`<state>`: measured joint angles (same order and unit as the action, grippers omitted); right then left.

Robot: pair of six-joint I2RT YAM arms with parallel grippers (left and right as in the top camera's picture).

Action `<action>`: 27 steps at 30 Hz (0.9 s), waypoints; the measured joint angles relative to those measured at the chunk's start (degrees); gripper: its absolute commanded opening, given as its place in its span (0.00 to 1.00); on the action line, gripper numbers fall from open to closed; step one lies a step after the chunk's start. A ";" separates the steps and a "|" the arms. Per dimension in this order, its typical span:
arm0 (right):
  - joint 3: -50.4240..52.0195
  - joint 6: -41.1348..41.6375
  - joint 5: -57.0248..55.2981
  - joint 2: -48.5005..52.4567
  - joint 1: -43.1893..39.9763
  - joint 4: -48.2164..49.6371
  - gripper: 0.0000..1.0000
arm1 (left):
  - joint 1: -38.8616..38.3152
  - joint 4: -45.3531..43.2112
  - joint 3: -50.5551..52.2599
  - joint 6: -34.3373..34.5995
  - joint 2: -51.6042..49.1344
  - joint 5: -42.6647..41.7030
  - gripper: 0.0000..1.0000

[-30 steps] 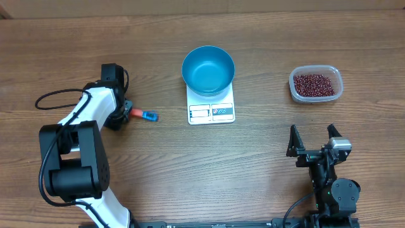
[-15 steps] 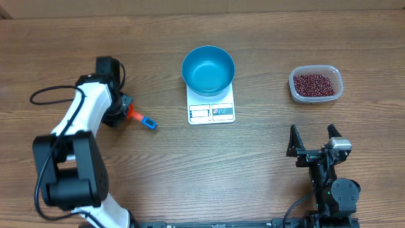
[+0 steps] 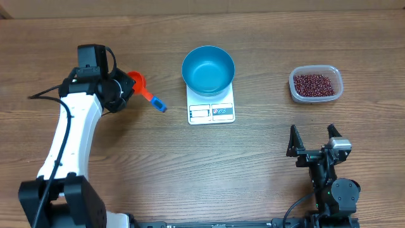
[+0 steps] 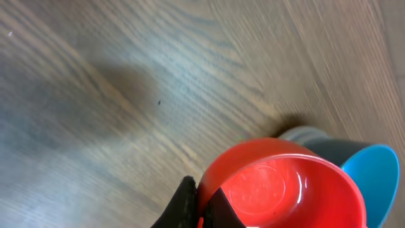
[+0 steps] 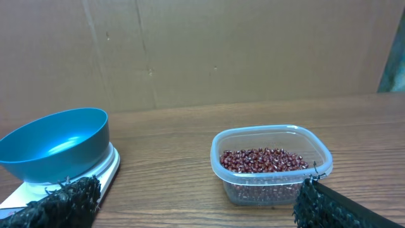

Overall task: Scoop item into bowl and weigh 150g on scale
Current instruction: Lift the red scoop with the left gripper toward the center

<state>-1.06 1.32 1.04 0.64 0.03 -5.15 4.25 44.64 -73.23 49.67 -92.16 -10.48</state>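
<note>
While the blue bowl [image 3: 208, 69] sits empty on the scale [image 3: 211, 111], nothing of the weighing can be counted as done. Only the opening step is in hand. The red scoop [image 3: 135, 80] is pinched at its cup end by the left fingers [image 4: 187, 201], which are closed tight on it. It appears to be held clear of the counter [image 3: 190, 177], cup up and empty.

The beans [image 3: 312, 83] are all seen lying in the clear tub [image 3: 295, 94] far over on the right, well apart from the scoop, with bowl and scale standing between. So nearly everything is judged to be left. The scoop is to be taken across, beans dug out and tipped into the bowl, and the reading brought up to target. The display cannot be read from here.

Now the room for moving. A broad stretch of bare wood is offered in front of the scale, and another behind the bowl towards the back edge. Either way round looks open, whereas a straight line would be carried over the bowl's rim.

The right fingers [image 3: 293, 142] are spread wide with nothing in them. They are parked near the front edge on the near side of the tub, apart from it. The tub looks light and may be shoved by a digging scoop, so a steadying hold could be wanted there.
</note>
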 measured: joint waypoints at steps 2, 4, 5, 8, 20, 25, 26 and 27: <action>0.00 -0.02 0.02 0.00 0.00 -0.02 1.00 | 0.00 0.98 0.00 -0.61 1.53 -0.44 0.04; 0.00 0.00 0.00 0.00 0.00 -0.02 1.00 | 0.00 1.64 0.00 -1.03 3.23 -0.68 0.04; 0.00 0.00 -0.02 0.00 0.00 0.00 1.00 | 0.00 1.75 0.00 -1.29 4.37 -0.72 0.04; 0.00 0.00 0.02 0.00 -0.02 -0.02 1.00 | 0.00 1.90 0.00 -1.88 7.10 -0.92 0.04; 0.00 0.00 0.00 0.00 0.00 0.00 1.00 | 0.00 16.39 -0.13 -1.38 16.92 -0.94 0.04; 0.00 2.19 1.77 0.00 0.00 0.24 1.00 | -0.02 26.60 -0.31 3.06 17.59 -0.92 0.04; 0.00 4.92 3.43 0.00 0.00 0.63 1.00 | -0.09 27.06 -0.31 4.42 17.59 -0.92 0.04; 0.00 8.61 5.18 0.00 0.00 0.85 1.00 | -0.20 26.97 -0.31 5.40 17.59 -0.90 0.04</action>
<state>-1.06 9.93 6.22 0.64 0.03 -4.29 4.05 71.61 -73.54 55.07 -74.56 -11.38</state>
